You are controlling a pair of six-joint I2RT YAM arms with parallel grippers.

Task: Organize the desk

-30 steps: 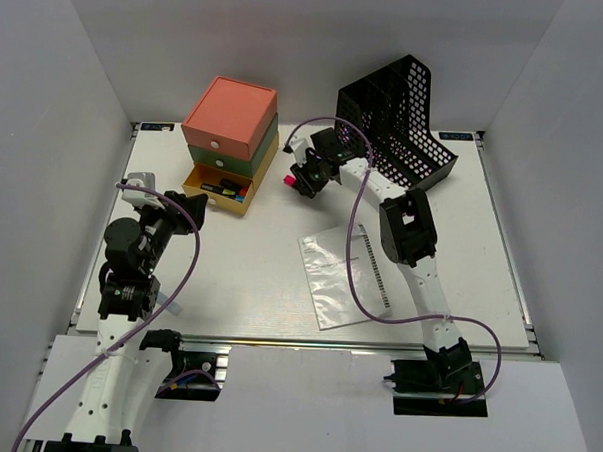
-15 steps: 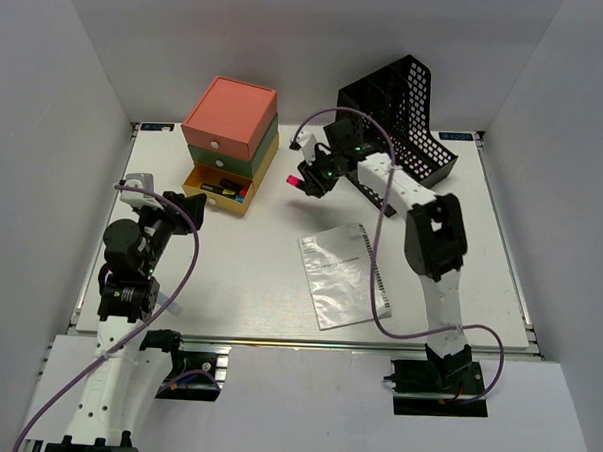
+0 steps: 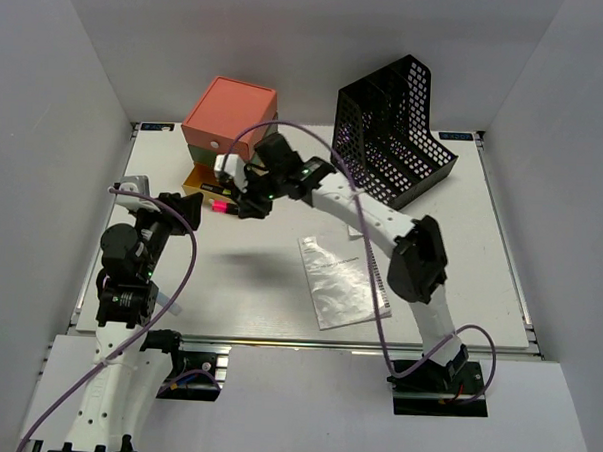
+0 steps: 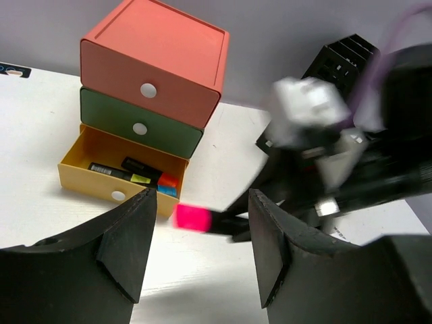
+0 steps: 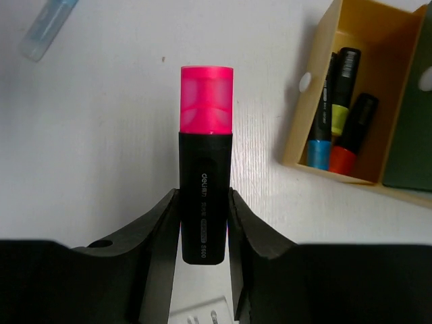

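Observation:
The desk [image 3: 460, 253] is a white tabletop. My right gripper [image 3: 239, 207] reaches across to its left side, shut on a black highlighter with a pink cap [image 3: 222, 209]. In the right wrist view the highlighter [image 5: 206, 169] stands clamped between the fingers of the right gripper [image 5: 204, 223], pink cap pointing away, just left of the open yellow drawer [image 5: 358, 101]. My left gripper [image 3: 187, 209] hovers close beside it. Its jaws are open and empty in the left wrist view, where the left gripper [image 4: 199, 256] frames the pink cap [image 4: 192, 217].
A stacked pink-green-yellow drawer box [image 3: 231, 123] stands at the back left, and its open bottom drawer [image 4: 121, 175] holds several markers. A black mesh file holder [image 3: 396, 130] is at the back right. A clear plastic sleeve [image 3: 339, 278] lies mid-desk. A pale blue pen [image 5: 50, 27] lies nearby.
My right arm has swung left across the desk with the highlighter, from beside the file holder to in front of the open yellow drawer. The left arm has barely shifted.

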